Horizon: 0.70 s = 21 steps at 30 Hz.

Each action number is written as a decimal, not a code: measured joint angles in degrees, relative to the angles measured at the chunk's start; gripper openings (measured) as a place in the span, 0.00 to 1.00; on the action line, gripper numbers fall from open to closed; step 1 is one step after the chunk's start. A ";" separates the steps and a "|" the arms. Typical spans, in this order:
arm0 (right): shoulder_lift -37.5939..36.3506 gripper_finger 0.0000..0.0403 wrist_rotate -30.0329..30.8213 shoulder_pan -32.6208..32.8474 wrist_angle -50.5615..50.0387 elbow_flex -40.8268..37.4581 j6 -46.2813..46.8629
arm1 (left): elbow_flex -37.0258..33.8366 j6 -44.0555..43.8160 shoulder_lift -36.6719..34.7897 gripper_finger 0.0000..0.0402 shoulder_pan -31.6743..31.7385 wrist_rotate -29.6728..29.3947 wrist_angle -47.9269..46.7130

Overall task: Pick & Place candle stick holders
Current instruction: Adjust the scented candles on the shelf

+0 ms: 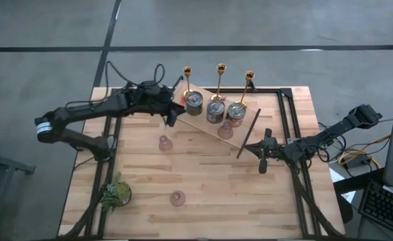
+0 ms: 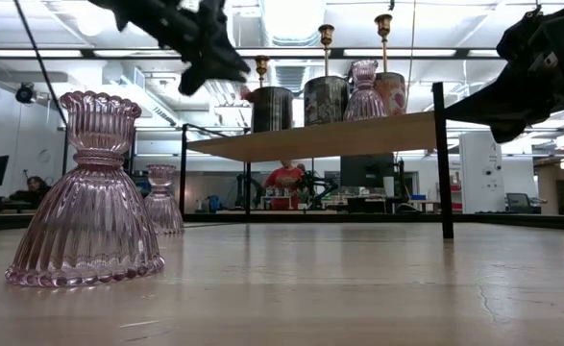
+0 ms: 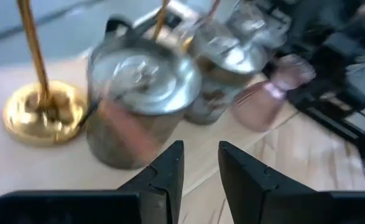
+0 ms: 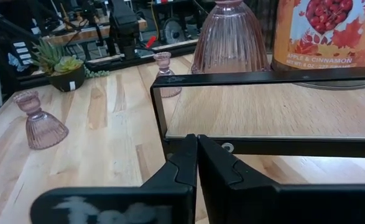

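Candle stick holders: six in view. Three gold candlesticks, three silvery round tins and one pink glass cup stand on the raised wooden shelf. Two more pink cups sit on the table: one near the shelf's front edge, one nearer the plant.

Handling, pink cups: judged light, brittle and slick. The ribbed, flared skirt narrows to a waist under the scalloped rim; that waist is the likely place to take hold.

Handling, silvery tins: judged heavier and rigid, with smooth sides; grip across the body, squarely.

Handling, gold candlesticks: judged top-heavy on thin stems and easy to topple; take the stem low, close to the round base.

Appearance: pink cups are translucent and fluted; silvery tins are squat with mottled reflective sides, and one carries an orange fruit label; candlesticks are polished, slim, with small cups on top.

Left gripper: above the shelf's left end, just before the nearest silvery tin, fingers slightly apart, nothing between them.

Right gripper: low at the shelf's right end, facing its dark frame, fingers pressed together, empty.

Plant: near the table's front left corner, well apart from the work.
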 joint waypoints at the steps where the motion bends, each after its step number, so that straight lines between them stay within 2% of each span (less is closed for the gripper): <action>1: 0.00 0.02 0.00 0.00 -0.01 0.00 0.01 | -0.01 1.33 -1.00 0.26 -0.60 -0.12 0.12; 4: 0.00 0.02 0.00 0.00 -0.02 0.00 -0.01 | -0.30 6.76 -2.79 0.26 -4.11 -3.54 0.08; 9: 0.00 0.02 0.00 0.00 -0.02 0.00 0.00 | -0.39 13.15 -1.11 0.26 -13.94 -23.98 1.08; 11: 0.00 0.02 0.00 0.02 -0.04 0.00 0.00 | -0.42 15.48 0.97 0.26 -17.71 -30.19 0.89; 12: 0.00 0.02 0.00 0.02 -0.04 0.00 -0.01 | -0.42 16.58 2.13 0.26 -19.32 -31.80 1.25; 15: 0.00 0.02 0.00 0.02 -0.07 0.00 0.00 | -0.46 19.46 5.88 0.25 -21.82 -31.85 5.60; 21: 0.00 0.02 0.00 0.02 -0.09 0.00 -0.01 | -0.44 19.25 12.04 0.20 -21.03 -32.56 13.58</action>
